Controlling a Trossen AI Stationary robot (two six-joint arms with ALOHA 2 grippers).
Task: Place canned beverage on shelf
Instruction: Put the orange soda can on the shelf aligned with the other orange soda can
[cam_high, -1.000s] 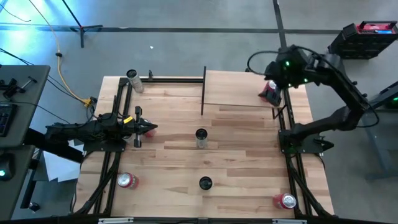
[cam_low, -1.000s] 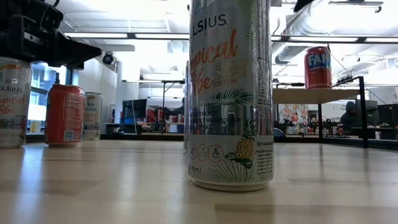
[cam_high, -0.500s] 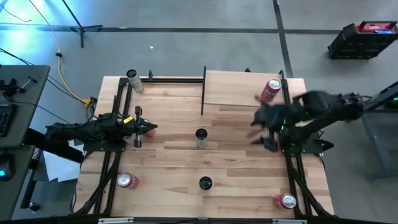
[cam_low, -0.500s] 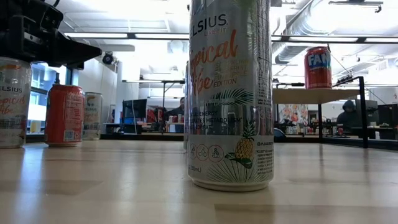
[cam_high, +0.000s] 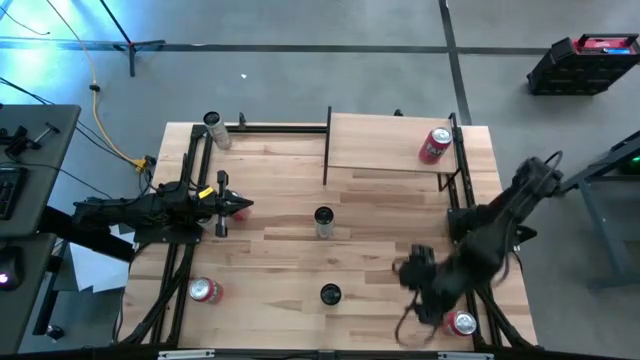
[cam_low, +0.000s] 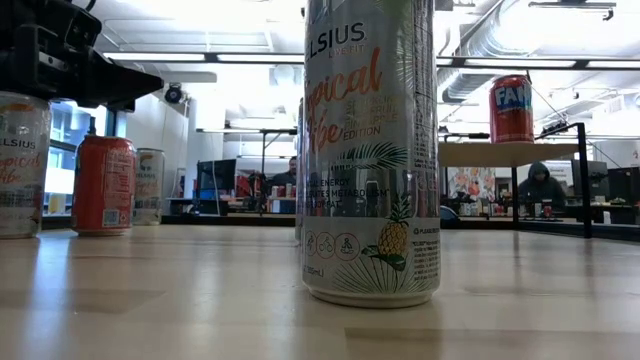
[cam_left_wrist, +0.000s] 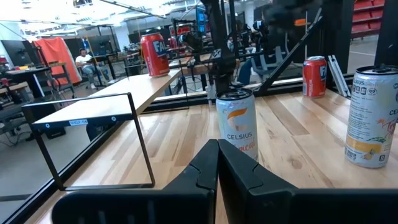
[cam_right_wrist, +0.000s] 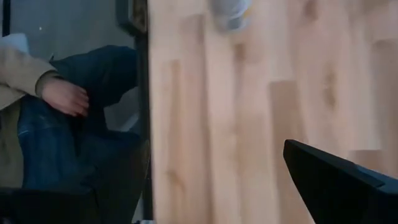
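The shelf (cam_high: 390, 142) is the pale board with black uprights at the table's far right. A red can (cam_high: 435, 145) stands upright on it, also in the low view as the red can (cam_low: 511, 108). My right gripper (cam_high: 418, 285) hovers open over the table's near right part, tipped down, with nothing between its fingers (cam_right_wrist: 336, 186). Another red can (cam_high: 462, 322) stands just nearer the front edge than it. My left gripper (cam_high: 240, 208) waits shut at the table's left, pointing level toward a silver can (cam_left_wrist: 236, 121).
Silver cans stand at mid-table (cam_high: 323, 220), near the front (cam_high: 330, 295) and at the far left corner (cam_high: 213, 127); a red can (cam_high: 205, 291) stands near left. Black frame rails (cam_high: 465, 250) run along both table sides. A seated person's hand (cam_right_wrist: 62, 96) shows past the table edge.
My right gripper has swung from above the shelf's red can toward the table's near edge, sinking and tipping further down as it went. The red can stays upright on the shelf.
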